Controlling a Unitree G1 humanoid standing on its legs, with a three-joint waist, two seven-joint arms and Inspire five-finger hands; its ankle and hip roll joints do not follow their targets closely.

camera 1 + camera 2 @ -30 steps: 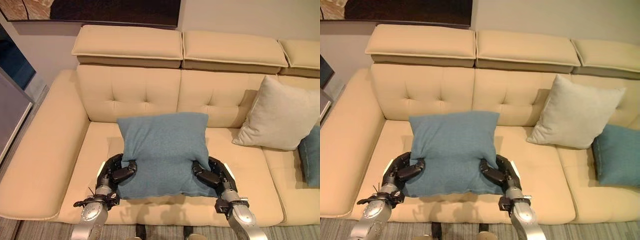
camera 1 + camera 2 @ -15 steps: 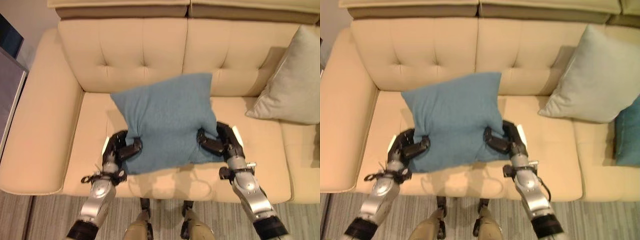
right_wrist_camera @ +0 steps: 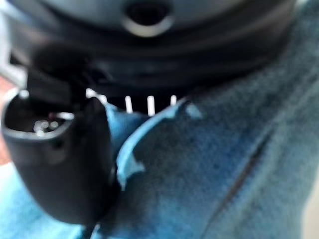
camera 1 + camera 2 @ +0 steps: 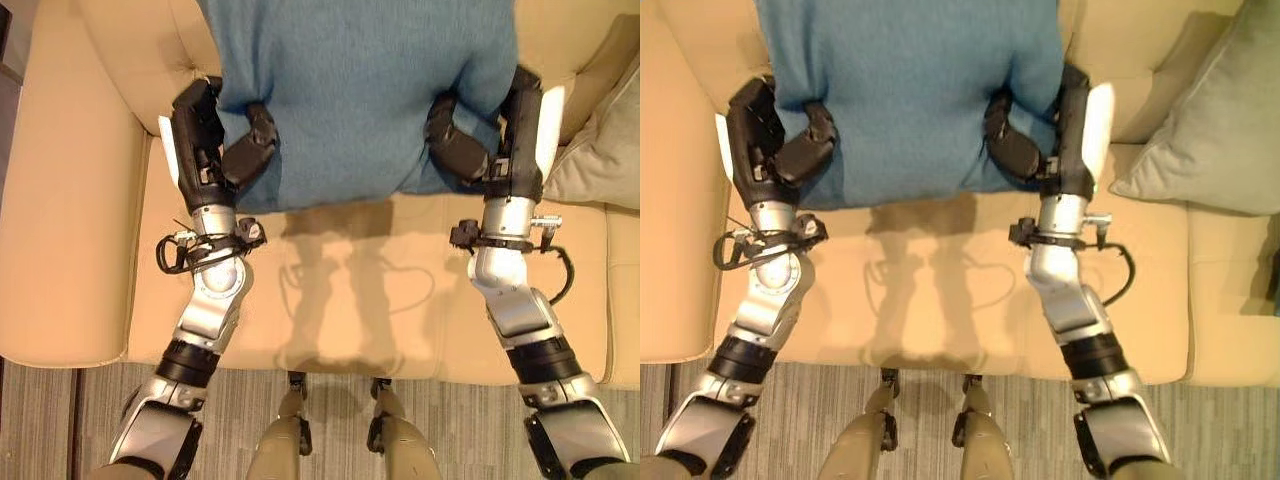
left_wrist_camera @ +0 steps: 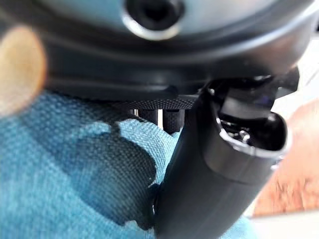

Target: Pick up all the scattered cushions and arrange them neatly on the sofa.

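Blue square fabric cushion (image 4: 355, 90): 12 o'clock, above tan leather sofa (image 4: 80, 250). Left hand (image 4: 215, 140) and right hand (image 4: 490, 135) clenched on lower corners. Risk: soft cloth slipping out; uneven release leaving it crooked.

Ahead of you: blue cushion (image 4: 350, 90) blocks the backrest (image 4: 700, 30); seat (image 4: 340, 300) beneath lies open; pale cushion (image 4: 1210, 130) crowds your right.
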